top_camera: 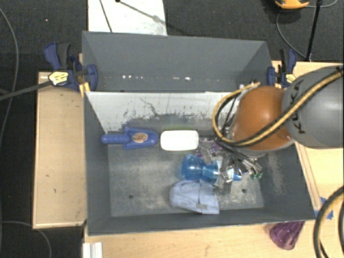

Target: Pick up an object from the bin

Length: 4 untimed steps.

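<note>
Tool [224, 171] low in grey bin [140, 176], grip cannot be told, touching blue round thing [192, 168], pale cloth [194, 198] just below, white block [179, 140] near

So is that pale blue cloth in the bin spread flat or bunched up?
Bunched up. The cloth lies as a wrinkled lump with visible folds, next to a round blue thing.

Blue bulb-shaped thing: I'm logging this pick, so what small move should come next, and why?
Probably ease the gripper toward the blue bulb-shaped thing: it hangs at that thing's right end in the view, and the pale blue cloth lies close by.
</note>
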Each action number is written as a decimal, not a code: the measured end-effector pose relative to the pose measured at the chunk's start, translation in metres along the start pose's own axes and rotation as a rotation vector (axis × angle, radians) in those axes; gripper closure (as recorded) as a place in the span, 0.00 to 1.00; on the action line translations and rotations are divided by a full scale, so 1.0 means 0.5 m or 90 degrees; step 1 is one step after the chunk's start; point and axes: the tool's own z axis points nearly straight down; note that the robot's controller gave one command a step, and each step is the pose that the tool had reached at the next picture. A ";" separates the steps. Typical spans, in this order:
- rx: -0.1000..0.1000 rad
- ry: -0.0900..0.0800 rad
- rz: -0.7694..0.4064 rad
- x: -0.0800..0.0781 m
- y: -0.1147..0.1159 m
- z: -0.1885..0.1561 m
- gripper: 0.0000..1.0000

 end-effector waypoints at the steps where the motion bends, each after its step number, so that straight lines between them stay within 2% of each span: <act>1: 0.000 -0.003 0.071 0.008 -0.008 0.017 0.00; 2: 0.000 -0.008 -0.038 0.028 -0.023 0.018 0.00; 3: -0.001 -0.003 -0.038 -0.012 -0.089 -0.026 0.00; 4: 0.002 -0.007 -0.058 -0.054 -0.041 -0.037 0.00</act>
